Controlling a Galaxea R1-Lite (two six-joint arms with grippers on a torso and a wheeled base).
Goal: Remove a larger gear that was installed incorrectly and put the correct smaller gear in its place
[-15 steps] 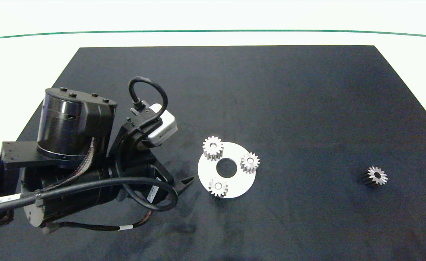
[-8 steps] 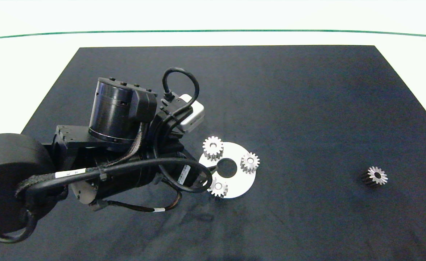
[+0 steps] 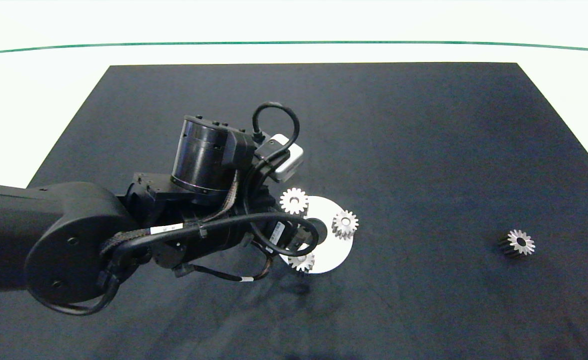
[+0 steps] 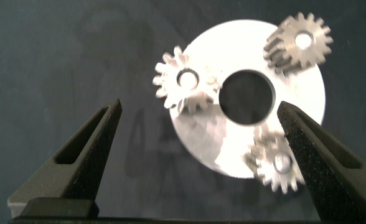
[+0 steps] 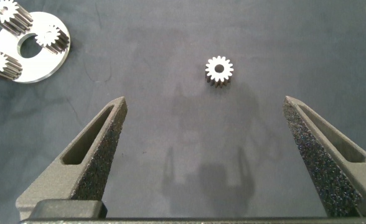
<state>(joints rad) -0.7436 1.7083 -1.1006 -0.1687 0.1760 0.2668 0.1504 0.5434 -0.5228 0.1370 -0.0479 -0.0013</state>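
The left hand (image 4: 198, 134) hovers spread above the disc (image 4: 295, 93); the larger gear (image 4: 184, 81) stands bore-up between its fingers. The right hand (image 5: 208, 130) gapes, the smaller gear (image 5: 219, 70) flat ahead.

The head camera is looking down from above at the black mat (image 3: 424, 150). The left wrist camera is hovering close over the flat silver ring-shaped plate (image 4: 307, 118). The right wrist camera is viewing that plate (image 5: 27, 74) from farther off, so all three views are sharing it.
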